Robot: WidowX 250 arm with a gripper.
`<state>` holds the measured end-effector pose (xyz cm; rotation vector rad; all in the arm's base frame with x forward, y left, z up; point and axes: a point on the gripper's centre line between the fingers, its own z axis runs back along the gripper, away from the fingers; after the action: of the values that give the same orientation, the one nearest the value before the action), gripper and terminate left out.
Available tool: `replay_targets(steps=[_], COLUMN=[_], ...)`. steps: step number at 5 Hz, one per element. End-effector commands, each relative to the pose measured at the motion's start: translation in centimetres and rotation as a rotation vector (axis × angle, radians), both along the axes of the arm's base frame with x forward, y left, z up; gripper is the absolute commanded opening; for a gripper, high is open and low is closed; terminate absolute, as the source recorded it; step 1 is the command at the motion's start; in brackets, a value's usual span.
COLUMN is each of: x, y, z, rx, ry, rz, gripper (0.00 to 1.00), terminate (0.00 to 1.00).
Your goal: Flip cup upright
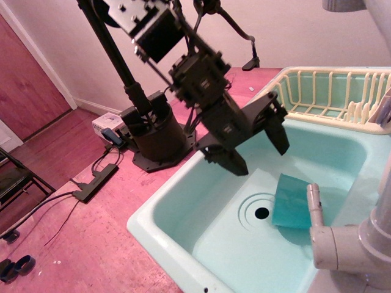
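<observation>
Cup (293,201) not upright, on sink (183,195) floor right of the drain (261,212), toward the counter's right edge. Gripper (255,148) spread wide, empty, above it. Grasp and flip both remain.

Teal cup (293,202) in a pale mint sink (183,195) — black tool (259,149), cream rack (333,91).

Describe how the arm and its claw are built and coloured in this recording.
The arm is all matte black: boxy servo blocks joined by brackets, with thin black cables looping alongside. A round black base anchors it. The claw has two flat, tapered black fingers. Small pale labels mark the housings.
</observation>
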<state>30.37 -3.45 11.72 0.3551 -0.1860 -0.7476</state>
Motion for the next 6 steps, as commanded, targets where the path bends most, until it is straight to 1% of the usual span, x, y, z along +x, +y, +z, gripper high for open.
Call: replay_targets(steps=[1,3,4,5,6], x=[0.9,3.0,4.6,5.3,5.3], y=[-1.0,-0.7,0.0,-0.2,-1.0], z=[0.7,0.5,0.5,-0.1,-1.0], rx=[-0.042,-0.045,-0.033,-0.024,-0.048], ry=[-0.106,-0.203,-0.232,-0.2,-0.149], rz=[0.001,0.035,0.036,0.025,0.036], gripper=[1.0,1.0,1.0,1.0,0.0], terminate=[0.0,0.0,0.0,0.0,0.0])
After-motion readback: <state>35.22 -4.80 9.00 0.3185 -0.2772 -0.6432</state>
